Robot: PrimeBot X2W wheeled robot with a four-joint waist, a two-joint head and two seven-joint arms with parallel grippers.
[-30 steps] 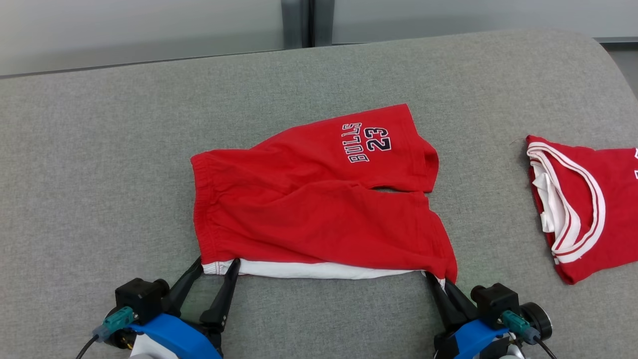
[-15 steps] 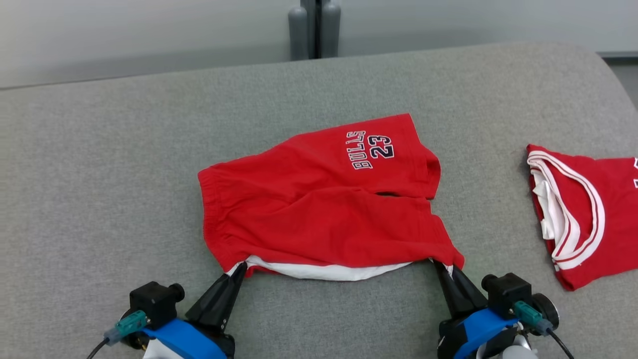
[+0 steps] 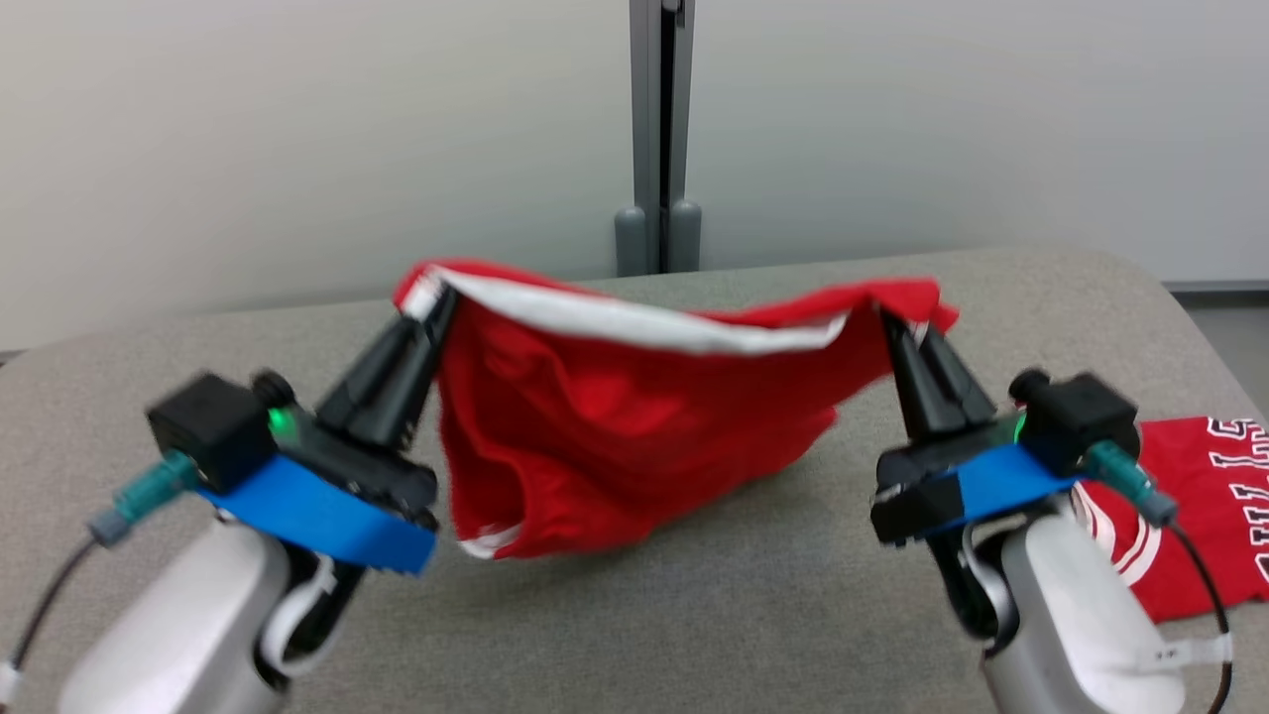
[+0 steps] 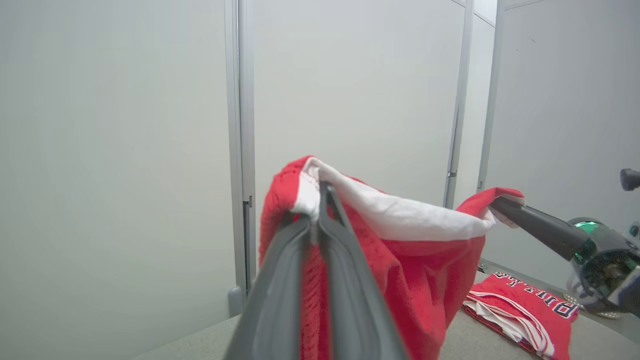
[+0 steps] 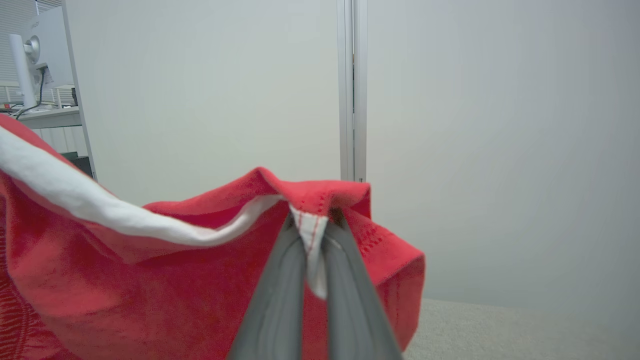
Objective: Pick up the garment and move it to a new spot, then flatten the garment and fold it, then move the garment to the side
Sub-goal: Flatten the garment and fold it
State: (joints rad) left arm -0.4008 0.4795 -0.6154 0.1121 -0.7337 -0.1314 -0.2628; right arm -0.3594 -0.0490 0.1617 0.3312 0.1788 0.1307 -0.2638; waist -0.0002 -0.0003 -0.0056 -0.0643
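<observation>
The red shorts (image 3: 615, 436) with a white side stripe hang in the air above the grey surface (image 3: 694, 615), stretched between both grippers. My left gripper (image 3: 436, 297) is shut on one corner of the striped edge, and the left wrist view shows the cloth (image 4: 400, 260) pinched at the fingertips of that gripper (image 4: 320, 192). My right gripper (image 3: 889, 315) is shut on the other corner; in the right wrist view that gripper (image 5: 312, 220) clamps the hem of the shorts (image 5: 150, 280). The lower part of the shorts sags toward the surface.
A second red garment with white trim and lettering (image 3: 1200, 516) lies on the surface at the right, behind my right arm; it also shows as a folded red piece (image 4: 520, 310) in the left wrist view. A pale wall with a grey post (image 3: 659, 129) stands behind.
Both grippers rose with the shorts, lifting them off the surface. The left gripper, open a second ago, closed on the corner. The head camera tilted up.
</observation>
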